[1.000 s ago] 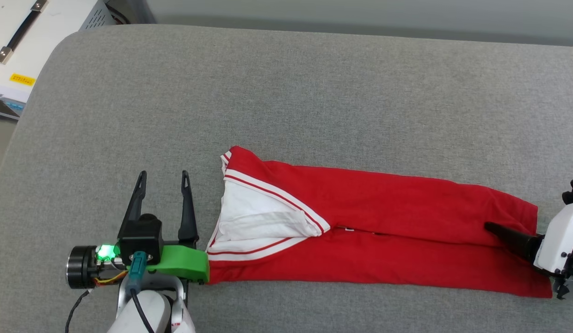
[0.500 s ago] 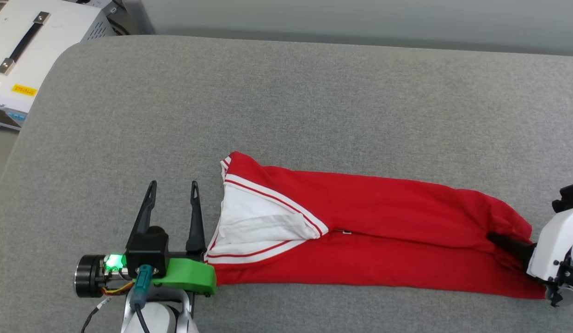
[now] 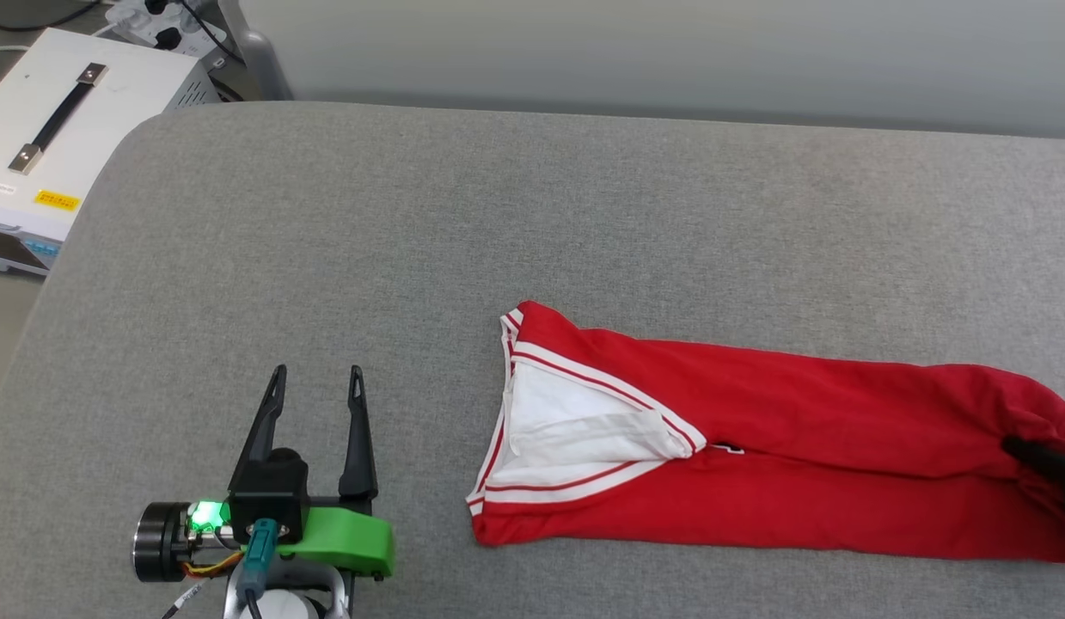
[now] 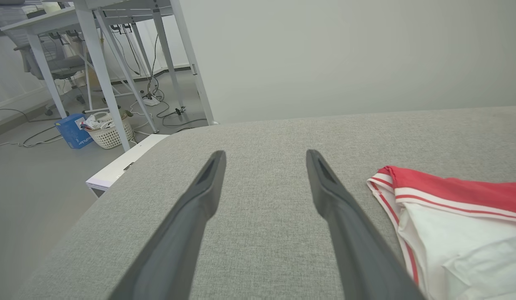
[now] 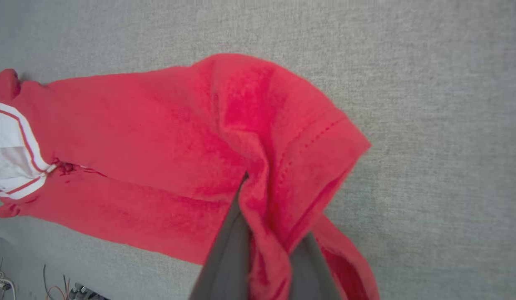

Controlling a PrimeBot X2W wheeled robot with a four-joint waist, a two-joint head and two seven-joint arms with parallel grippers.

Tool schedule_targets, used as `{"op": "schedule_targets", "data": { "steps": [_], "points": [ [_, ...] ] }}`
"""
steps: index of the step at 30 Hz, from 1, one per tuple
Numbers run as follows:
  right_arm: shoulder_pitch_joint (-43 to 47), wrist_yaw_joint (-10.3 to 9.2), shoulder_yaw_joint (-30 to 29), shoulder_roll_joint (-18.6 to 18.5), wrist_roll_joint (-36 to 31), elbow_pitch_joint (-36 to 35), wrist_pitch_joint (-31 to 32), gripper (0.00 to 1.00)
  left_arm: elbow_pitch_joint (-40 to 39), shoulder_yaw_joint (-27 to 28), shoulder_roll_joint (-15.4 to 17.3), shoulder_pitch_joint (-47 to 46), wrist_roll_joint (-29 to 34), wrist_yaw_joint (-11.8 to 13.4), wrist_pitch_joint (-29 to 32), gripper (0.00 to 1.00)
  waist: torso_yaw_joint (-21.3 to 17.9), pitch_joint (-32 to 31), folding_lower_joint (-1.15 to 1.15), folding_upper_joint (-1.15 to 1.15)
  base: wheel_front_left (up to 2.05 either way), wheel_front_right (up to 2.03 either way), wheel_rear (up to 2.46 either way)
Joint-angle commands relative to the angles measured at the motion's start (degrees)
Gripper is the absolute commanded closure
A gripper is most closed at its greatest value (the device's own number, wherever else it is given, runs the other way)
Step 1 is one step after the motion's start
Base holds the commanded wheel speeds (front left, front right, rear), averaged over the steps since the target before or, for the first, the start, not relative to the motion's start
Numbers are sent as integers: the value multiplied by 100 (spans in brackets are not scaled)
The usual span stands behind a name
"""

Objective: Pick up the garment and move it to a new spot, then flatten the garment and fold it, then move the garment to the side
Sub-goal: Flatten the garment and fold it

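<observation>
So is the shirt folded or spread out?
Folded: the shirt lies as a long narrow band, red flaps meeting along its middle, white sleeve tucked in.

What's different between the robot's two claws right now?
The left gripper has open, empty jaws; the right gripper has jaws shut on the garment. The left gripper sits apart from the garment's white-sleeved end; the right gripper grips the opposite red end. Both have long dark fingers.

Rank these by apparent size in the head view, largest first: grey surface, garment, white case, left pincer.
1. The grey surface.
2. The garment, though the frame edge crops it.
3. The white case and left pincer: unranked; they look alike, the case is cropped, and the pincer is nearer the camera.
</observation>
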Motion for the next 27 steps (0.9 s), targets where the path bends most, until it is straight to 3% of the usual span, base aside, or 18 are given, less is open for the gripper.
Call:
{"op": "schedule_targets", "data": {
  "steps": [1,5,11,19,27],
  "points": [
    [57,-4,16,-48,-20,-137,58,100,-7,35,-49,97,80,-37,-34,0,-25,-46,0,0,0,0,0],
    [-48,-4,163,44,-108,-940,441,100,-2,82,-104,106,138,-107,-34,0,-13,-82,0,0,0,0,0],
    [-453,-4,372,465,-412,-1422,995,100,33,76,-176,32,184,-188,-34,0,60,-9,0,0,0,0,0],
    [-1308,-4,921,1477,-1091,-1430,1630,100,94,67,-285,-162,218,-294,-34,0,248,189,0,0,0,0,0],
    [-1879,-4,1497,2272,-1541,-1129,1592,100,70,92,-350,-284,257,-315,-34,0,362,392,0,0,0,0,0]
  ]
}}
